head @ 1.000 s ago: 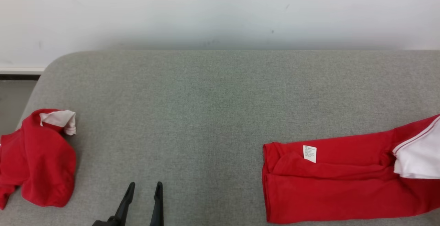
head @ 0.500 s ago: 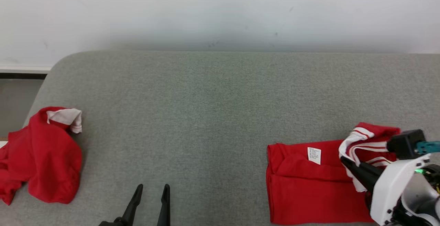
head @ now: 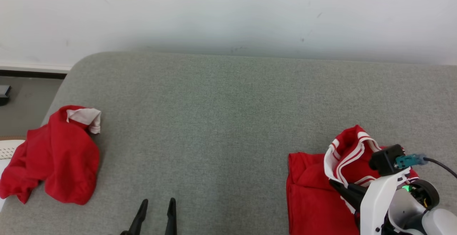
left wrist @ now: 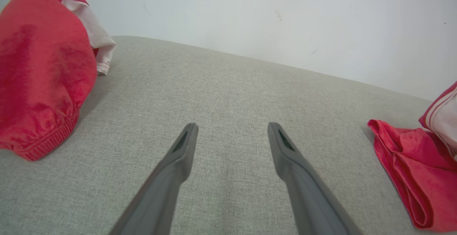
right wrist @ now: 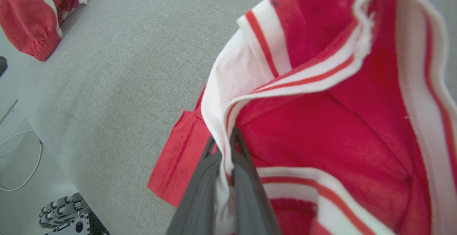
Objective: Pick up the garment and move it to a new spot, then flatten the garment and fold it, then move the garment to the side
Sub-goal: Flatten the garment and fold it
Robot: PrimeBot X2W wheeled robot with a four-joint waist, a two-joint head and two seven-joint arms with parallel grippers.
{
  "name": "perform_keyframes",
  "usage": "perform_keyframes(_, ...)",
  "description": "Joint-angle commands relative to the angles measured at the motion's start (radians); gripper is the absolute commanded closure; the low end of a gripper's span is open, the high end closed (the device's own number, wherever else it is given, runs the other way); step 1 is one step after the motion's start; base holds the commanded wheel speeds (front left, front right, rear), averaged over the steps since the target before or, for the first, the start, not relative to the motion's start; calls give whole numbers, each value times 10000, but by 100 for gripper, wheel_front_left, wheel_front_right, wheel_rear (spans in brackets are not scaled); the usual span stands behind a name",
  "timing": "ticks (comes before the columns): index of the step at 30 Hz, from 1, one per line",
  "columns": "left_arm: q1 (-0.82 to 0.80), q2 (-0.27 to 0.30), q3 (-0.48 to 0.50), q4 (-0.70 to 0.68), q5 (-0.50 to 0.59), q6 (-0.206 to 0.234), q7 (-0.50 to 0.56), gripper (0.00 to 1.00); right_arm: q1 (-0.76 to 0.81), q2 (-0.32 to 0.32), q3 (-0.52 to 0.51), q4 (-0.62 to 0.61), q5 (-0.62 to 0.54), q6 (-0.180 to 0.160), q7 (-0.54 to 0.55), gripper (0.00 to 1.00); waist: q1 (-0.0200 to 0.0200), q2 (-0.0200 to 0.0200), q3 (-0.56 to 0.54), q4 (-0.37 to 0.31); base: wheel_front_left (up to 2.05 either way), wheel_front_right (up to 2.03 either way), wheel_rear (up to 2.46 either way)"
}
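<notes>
Nearest you, your left gripper [left wrist: 232,126] sits low over the grey cushion [head: 214,120], its fingers spread with nothing between them. At the lower right, your right gripper [right wrist: 224,138] is pressed together on the white striped trim [right wrist: 246,67] of the red garment [head: 310,199]. It holds that edge raised, and the rest lies folded on the cushion near its front right. Well apart, at the cushion's left end, you see a second red piece of clothing [head: 60,156] in a crumpled heap. Beyond the cushion stands a pale wall [head: 214,13].
</notes>
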Motion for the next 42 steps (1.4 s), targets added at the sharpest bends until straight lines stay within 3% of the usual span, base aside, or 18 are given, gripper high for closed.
perform_keyframes(1,103,31,23,12,-102,27,-5,0,105,74,96,-36,-73,-20,38,100,0,0,-25,3,0,0,0)
perform_keyframes(12,41,31,58,121,-81,-4,-5,0,-67,624,487,225,-208,-20,-184,98,0,0,52,-109,0,0,0)
perform_keyframes(14,44,31,54,152,-74,-3,-5,0,-83,782,631,301,-119,-20,-269,65,0,0,44,-119,0,0,0)
perform_keyframes(15,60,31,55,165,-81,2,-5,0,-98,840,683,317,-94,-20,-306,37,0,0,41,-131,0,0,0)
perform_keyframes(16,70,31,50,173,-90,13,-5,0,-135,889,718,314,-98,-20,-382,0,0,0,45,-144,0,0,0)
perform_keyframes(25,128,32,122,226,-42,14,-5,0,-85,1476,463,-783,351,-20,-1791,0,0,0,59,-293,0,0,0)
perform_keyframes(32,256,31,174,211,-75,51,-5,0,721,1230,-277,-1979,414,-20,-2944,0,0,0,-124,-410,0,0,0)
perform_keyframes(36,371,32,227,175,-84,73,-4,0,1287,836,-1193,-2235,-449,-20,-3981,0,0,0,-308,-475,0,0,0)
perform_keyframes(42,522,31,424,3,88,57,-5,0,2253,587,-2908,-1445,-2360,-20,-5880,0,0,0,-635,-524,0,0,0)
